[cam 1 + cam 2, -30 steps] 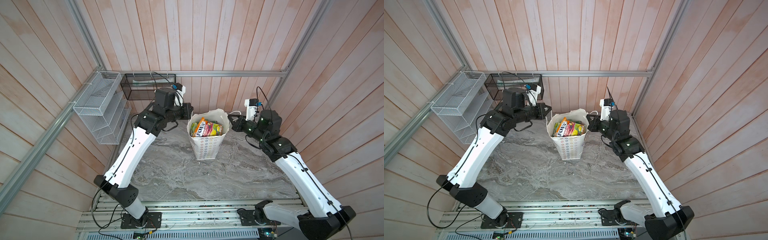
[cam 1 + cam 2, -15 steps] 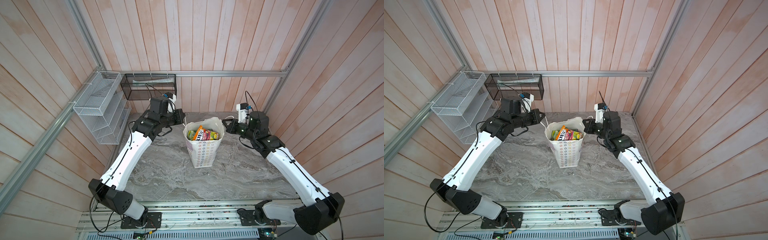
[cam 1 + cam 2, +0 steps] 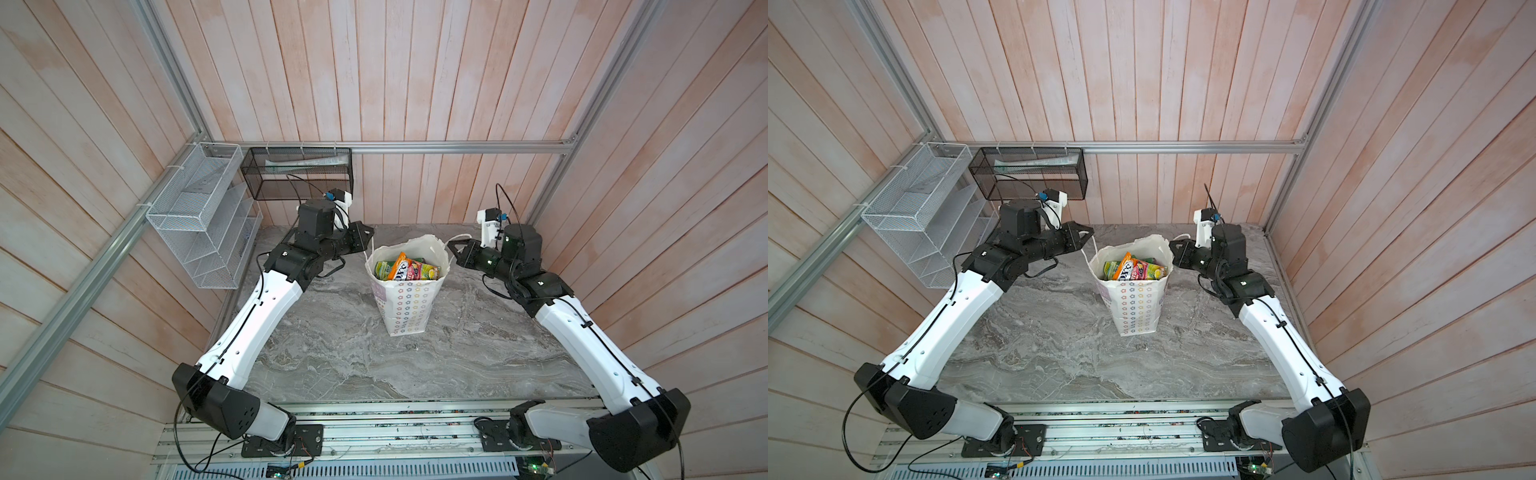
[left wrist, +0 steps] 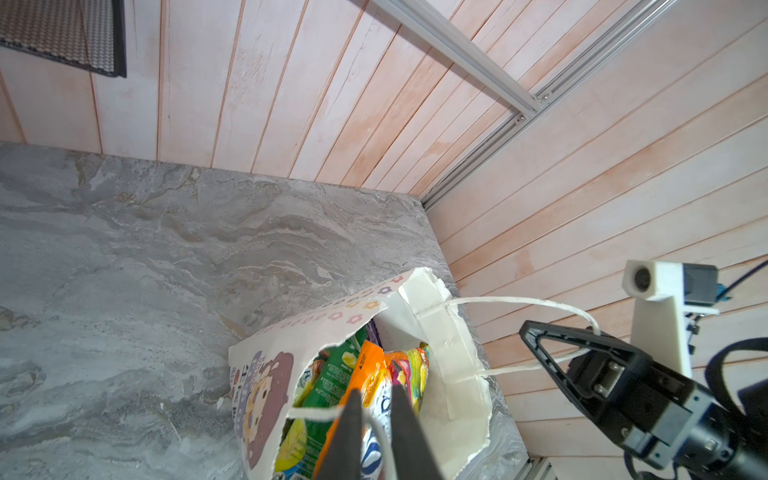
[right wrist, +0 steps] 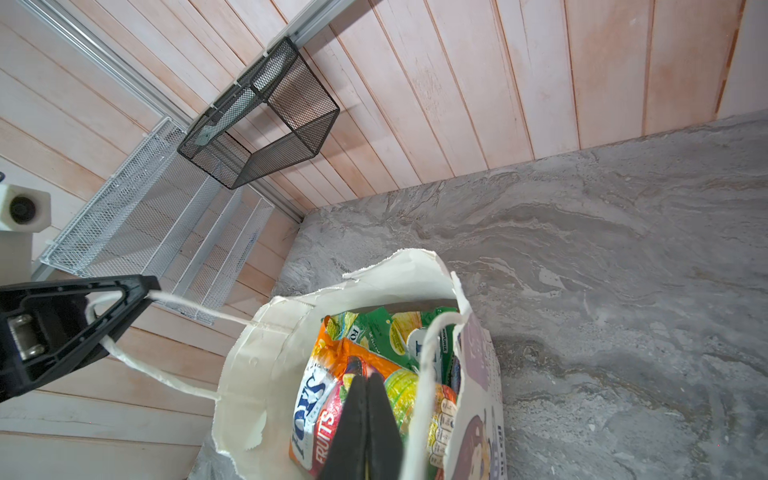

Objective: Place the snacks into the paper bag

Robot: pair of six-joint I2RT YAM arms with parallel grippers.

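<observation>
Paper bag (image 3: 405, 307) upright toward the rear middle of the marble tabletop (image 3: 332, 357), mouth up, with the snacks (image 3: 405, 270) packed inside and their top edges showing just under the torn rim. I see no packet lying on the stone, so I judge the loading done. The left gripper (image 3: 368, 237) and right gripper (image 3: 452, 248) flank the mouth, one at each handle, which I read as letting go after setting the bag down. In the left wrist view the left gripper's jaws stand narrowly apart, a strand of the left cord handle (image 4: 316, 412) lying loose in the gap. In the right wrist view the right gripper's fingers (image 5: 353, 415) show only a hairline seam, with the right cord handle (image 5: 426, 357) running beside them. I cannot tell whether they are pressed together or just cracked. Open stone lies in front and to both sides. The back wall (image 3: 415, 187) is near behind, and the white wire rack (image 3: 199, 232) and black mesh basket (image 3: 297, 183) hang well apart to the left. I would withdraw outward, minding that a snagged cord could tip the bag.
</observation>
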